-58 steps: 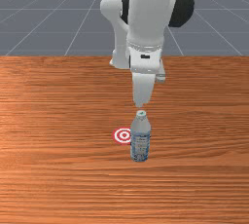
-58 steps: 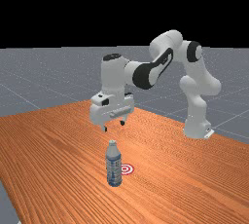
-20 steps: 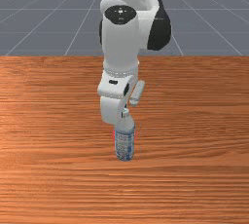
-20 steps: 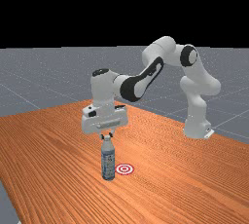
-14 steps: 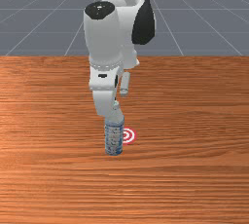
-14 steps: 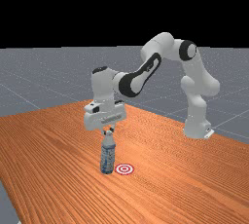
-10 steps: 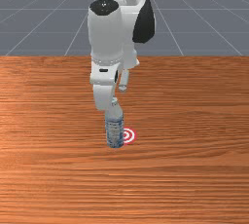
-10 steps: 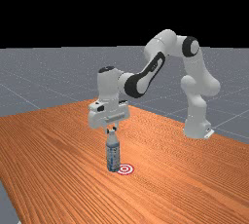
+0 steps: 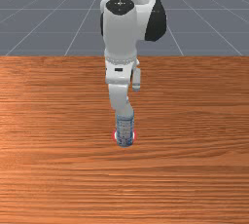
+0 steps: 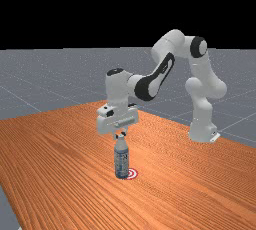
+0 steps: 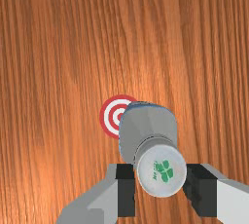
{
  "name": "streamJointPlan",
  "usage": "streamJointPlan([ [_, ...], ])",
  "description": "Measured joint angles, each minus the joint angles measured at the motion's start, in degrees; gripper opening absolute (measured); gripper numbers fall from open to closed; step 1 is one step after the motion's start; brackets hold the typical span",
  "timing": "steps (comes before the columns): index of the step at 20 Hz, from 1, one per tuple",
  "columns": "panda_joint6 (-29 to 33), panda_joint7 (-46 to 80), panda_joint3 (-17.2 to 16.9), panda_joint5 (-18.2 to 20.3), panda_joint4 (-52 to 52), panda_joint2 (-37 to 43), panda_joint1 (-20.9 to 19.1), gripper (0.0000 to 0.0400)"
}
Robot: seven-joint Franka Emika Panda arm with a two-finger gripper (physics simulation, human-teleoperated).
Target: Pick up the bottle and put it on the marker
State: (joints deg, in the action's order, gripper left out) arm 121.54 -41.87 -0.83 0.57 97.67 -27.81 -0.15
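Note:
In the far view my gripper (image 10: 120, 135) is shut on the neck of the clear bottle (image 10: 121, 160) with its blue label, which hangs about upright. The red-and-white ringed marker (image 10: 133, 174) peeks out at the bottle's right there. From the front, my gripper (image 9: 119, 82) is above the bottle (image 9: 125, 129), whose base covers the middle of the marker (image 9: 116, 136). In the wrist view the gripper (image 11: 161, 189) has a black pad on each side of the white cap (image 11: 162, 170). Whether the bottle's base touches the table, I cannot tell.
The wooden table (image 9: 58, 121) spreads around the bottle and marker. In the far view the arm's base (image 10: 202, 131) stands at the right, and the table's near left edge runs down the picture's left side.
Since the earliest pictures my gripper has come down and taken hold of the bottle. Over the last half second, hand and bottle have moved together toward the front view's right and the far view's right.

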Motion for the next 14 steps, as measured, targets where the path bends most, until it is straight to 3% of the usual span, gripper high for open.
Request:
streamJointPlan([
  [1, -0.99, 1.11, -0.51, -1.33, 0.21, 0.26, 0.58, 0.0150],
  [2, -0.49, 1.70, -0.27, 0.16, 1.64, 1.14, 0.23, 0.0150],
  [8, 2.63, 0.85, -0.15, -0.01, 7.12, 4.61, 0.15, 0.0150],
  [12, 0.76, 0.67, -0.07, 0.22, 6.22, 4.30, 0.05, 0.0150],
  [13, 14.61, 0.50, 0.03, 0.41, 11.66, 5.93, 0.00, 0.0243],
  [14, 1.91, 0.85, -0.12, 0.05, 4.76, 3.17, 0.12, 0.0302],
])
